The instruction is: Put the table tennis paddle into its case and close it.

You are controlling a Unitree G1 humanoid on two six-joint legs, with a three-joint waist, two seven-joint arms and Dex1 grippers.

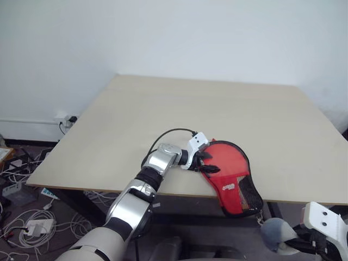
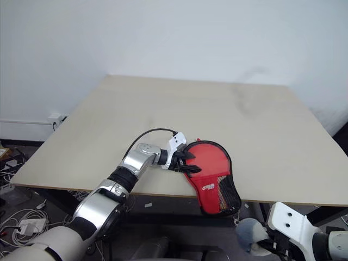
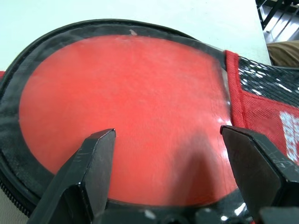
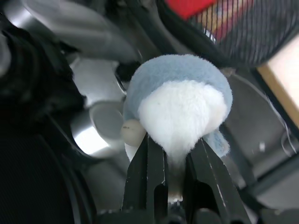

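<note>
The left arm reaches forward from the near left, elbow bent, its silver forearm angled toward the right. The left gripper (image 1: pixel 209 163) points right and slightly downward, its two black fingers (image 3: pixel 91 161) spread wide apart, resting over the round end of the case (image 1: pixel 234 179). The right gripper (image 4: pixel 175 154) sits low at the near right corner, fingers pinched together on a soft grey-blue and white plush lump (image 4: pixel 180 105).

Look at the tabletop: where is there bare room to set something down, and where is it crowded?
The table is bare from the far wall edge down to the case, and on either side of it. The crowded spot is the near edge, where the open left gripper rests on the case.
</note>
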